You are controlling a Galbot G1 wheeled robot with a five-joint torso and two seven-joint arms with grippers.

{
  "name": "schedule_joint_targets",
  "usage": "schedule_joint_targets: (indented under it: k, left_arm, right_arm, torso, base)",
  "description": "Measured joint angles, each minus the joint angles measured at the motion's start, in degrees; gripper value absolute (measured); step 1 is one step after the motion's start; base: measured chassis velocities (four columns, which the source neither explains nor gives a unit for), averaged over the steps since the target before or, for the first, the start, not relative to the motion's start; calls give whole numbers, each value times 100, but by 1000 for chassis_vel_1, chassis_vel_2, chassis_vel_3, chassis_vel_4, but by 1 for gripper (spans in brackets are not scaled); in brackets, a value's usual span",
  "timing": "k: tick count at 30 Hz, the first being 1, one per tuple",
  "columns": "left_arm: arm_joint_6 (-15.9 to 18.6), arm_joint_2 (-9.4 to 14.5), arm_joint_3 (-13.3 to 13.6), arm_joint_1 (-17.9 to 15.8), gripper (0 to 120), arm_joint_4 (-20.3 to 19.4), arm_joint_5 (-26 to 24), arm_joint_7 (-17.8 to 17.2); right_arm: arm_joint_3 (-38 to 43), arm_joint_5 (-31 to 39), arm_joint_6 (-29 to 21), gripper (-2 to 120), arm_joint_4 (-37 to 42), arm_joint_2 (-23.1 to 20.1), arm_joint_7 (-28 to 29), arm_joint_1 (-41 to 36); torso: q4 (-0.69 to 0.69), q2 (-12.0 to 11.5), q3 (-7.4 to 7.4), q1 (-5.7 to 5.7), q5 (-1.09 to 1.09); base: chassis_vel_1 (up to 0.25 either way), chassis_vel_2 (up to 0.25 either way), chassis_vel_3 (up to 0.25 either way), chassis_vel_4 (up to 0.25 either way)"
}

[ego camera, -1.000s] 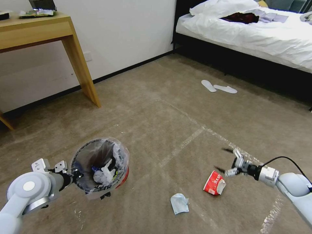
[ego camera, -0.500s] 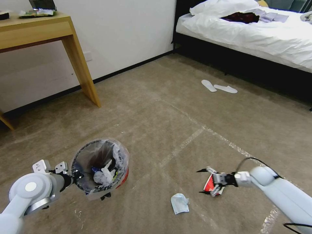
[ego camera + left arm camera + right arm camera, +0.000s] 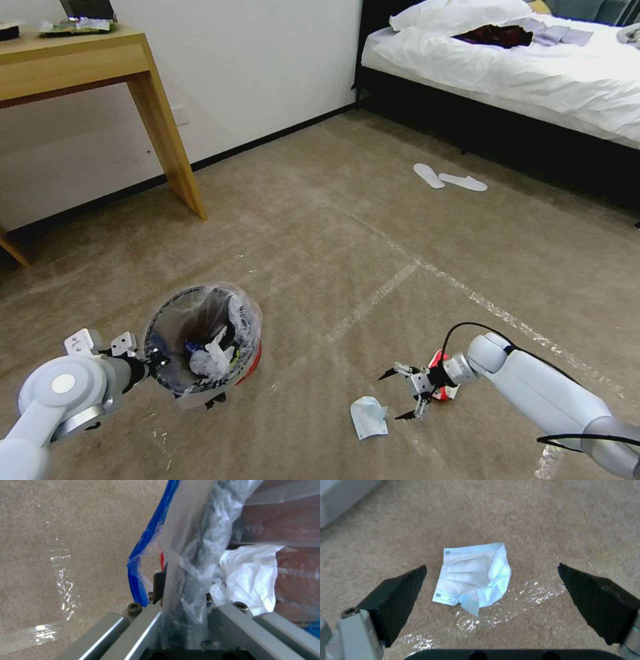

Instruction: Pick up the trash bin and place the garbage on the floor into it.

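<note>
**Inspector:** Status of the left gripper (image 3: 155, 360)?

**Assistant:** Pinched on the near rim of the trash bin (image 3: 200, 337), bag liner (image 3: 186, 562) caught between the jaws. The bin is held over the floor (image 3: 320, 220) on the robot's left, tilted toward the camera, white crumpled litter (image 3: 210, 357) inside.

**Inspector:** And the right gripper (image 3: 400, 395)?

**Assistant:** Spread wide, holding nothing, low over the carpet. In the wrist view its black fingertips (image 3: 400, 590) stand to either side of a pale blue-white face mask, apart from it.

**Inspector:** Location of that mask?

**Assistant:** Flat on the floor, partly on a tape line (image 3: 506, 597), between bin and gripper. A red-and-white crushed cup (image 3: 441, 383) lies just behind the right wrist.
</note>
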Motion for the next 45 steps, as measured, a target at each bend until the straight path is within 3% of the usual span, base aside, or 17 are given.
schedule_joint_targets:
  k: [5,14,28,37,45]
  left_arm:
    - [-15,-83,-29,105,0,-72,105,22]
    - [-23,-86,-67,182,0,-142,122,22]
    - [-38,-48,-99,187,0,-228,103,21]
    - [-38,-35,-80,154,0,-225,109,84]
    - [-39,-38,-56,146,0,-247,131,103]
  right_arm:
    - [-162,-208,-86,100,-330,205,569,-96]
    - [-235,-361,-87,100,-903,522,799,-97]
    - [-518,-610,-164,100,-2131,1726,1409,173]
    - [-397,-1152,-209,100,-2299,1781,1795,285]
    - [-307,-1295,-198,100,-2478,1708,1800,315]
  torso:
    - [2,0,0,0,1]
    - [2,0,0,0,0]
    - [3,0,0,0,1]
    - [1,0,0,0,1]
    - [0,0,0,0,1]
  base:
    - [0,0,0,0]
    - [0,0,0,0]
    - [0,0,0,0]
    - [0,0,0,0]
    - [0,0,0,0]
